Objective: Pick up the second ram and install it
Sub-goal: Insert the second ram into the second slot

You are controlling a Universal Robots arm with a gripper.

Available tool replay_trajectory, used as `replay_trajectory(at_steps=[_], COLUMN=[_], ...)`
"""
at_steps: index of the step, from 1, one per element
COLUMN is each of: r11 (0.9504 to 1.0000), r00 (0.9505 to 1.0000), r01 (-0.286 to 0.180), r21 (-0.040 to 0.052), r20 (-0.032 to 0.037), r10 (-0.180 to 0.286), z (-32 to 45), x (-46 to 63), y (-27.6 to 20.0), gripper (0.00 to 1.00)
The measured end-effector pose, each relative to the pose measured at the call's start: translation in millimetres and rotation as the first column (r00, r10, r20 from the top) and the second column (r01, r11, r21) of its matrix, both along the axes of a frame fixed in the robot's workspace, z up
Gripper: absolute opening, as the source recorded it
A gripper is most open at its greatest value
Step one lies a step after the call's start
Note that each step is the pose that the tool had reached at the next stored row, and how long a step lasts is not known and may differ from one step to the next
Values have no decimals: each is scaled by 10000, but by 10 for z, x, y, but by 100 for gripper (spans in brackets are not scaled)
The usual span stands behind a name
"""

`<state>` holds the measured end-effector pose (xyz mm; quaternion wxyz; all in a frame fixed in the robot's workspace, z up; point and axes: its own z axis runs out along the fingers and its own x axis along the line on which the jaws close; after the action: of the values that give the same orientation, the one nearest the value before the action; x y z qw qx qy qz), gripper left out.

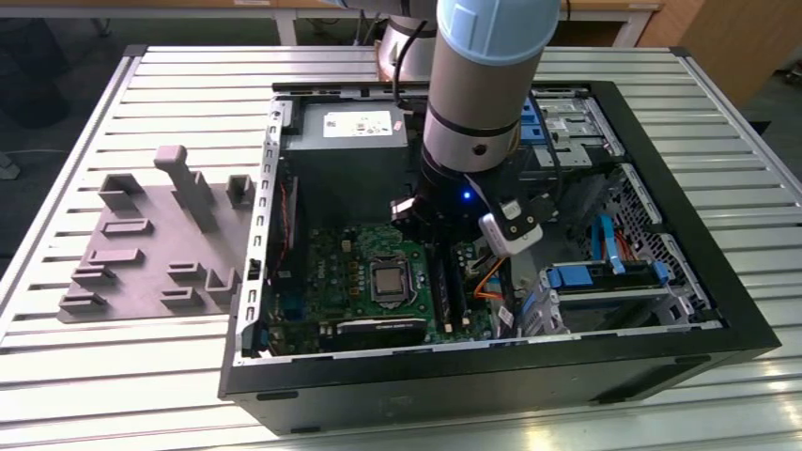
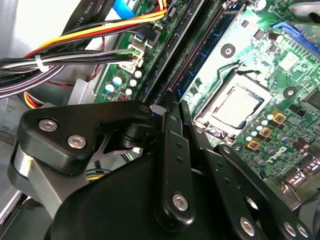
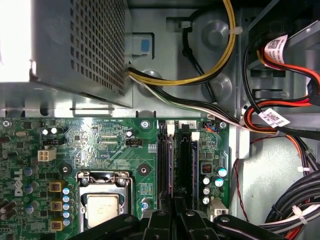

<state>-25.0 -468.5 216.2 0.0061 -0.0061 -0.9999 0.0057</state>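
Observation:
My gripper (image 1: 437,242) is down inside the open computer case (image 1: 701,310), over the motherboard's memory slots (image 1: 449,287). In both wrist views its black fingers (image 2: 172,150) stand together, shut, and the gripper (image 3: 175,202) sits at the power supply end of the slots. The second ram (image 2: 212,42), a thin blue-green stick, stands on edge in the slot beside the processor socket (image 2: 235,102). It runs away from the fingertips, and its edge (image 3: 169,165) looks level with the black slot (image 3: 186,165) next to it. I cannot tell whether the fingers touch it.
A bundle of black, orange and yellow cables (image 2: 75,55) runs close beside the slots. The perforated power supply (image 3: 75,45) fills the case's far end. Blue drive brackets (image 1: 602,277) sit at the exterior view's right. A grey moulded fixture (image 1: 150,244) lies on the slatted table outside the case.

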Motion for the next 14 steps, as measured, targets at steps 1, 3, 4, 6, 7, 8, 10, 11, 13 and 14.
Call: replay_trajectory(at_steps=[1,3,4,6,7,8,10,11,13,14], r11=[10000,10000,10000,10000,10000,10000,10000,10000,10000,10000], r00=[10000,10000,10000,10000,10000,10000,10000,10000,10000,10000], r01=[0,0,0,0,0,1,0,0,0,0], r21=[0,-6,-12,-16,-16,-16,-15,-14,-11,-12], r20=[0,0,-1,-4,-7,-12,-18,-20,-23,-24], r10=[0,0,0,0,0,-1,0,0,0,0], z=[0,2,2,3,3,3,2,2,1,1], x=[0,0,0,0,0,0,0,0,0,0], y=[0,0,0,0,0,0,-3,-5,-11,-14], gripper=[14,14,14,14,14,14,14,14,14,14])
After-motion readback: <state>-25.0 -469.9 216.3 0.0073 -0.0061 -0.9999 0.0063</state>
